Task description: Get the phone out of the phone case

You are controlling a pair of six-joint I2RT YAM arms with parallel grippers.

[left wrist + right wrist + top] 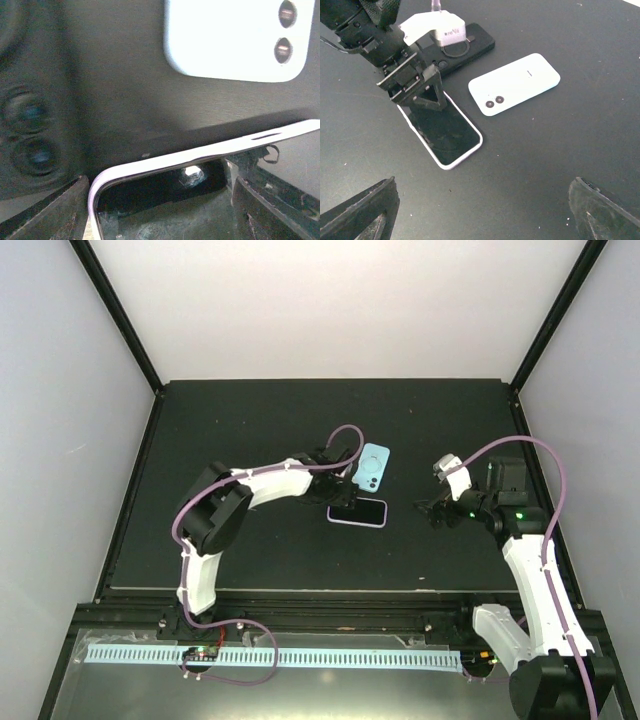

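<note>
A dark-screened phone in a lilac-white case (357, 512) lies flat mid-table; it also shows in the right wrist view (445, 132). My left gripper (338, 490) stands over its left end, jaws wide apart. In the left wrist view the case rim (165, 162) runs flat between my fingers (50, 210), with the dark screen and a bright reflection beside it. The left gripper also shows in the right wrist view (417, 92). My right gripper (440, 512) is open and empty, hovering to the right of the phone above bare mat (485, 210).
A light blue phone-shaped piece (373, 466) with two camera lenses lies face down just beyond the cased phone; it also shows in both wrist views (515, 84) (235, 40). A black case with a ring (465, 47) lies under the left arm. Black posts stand at the mat's back corners.
</note>
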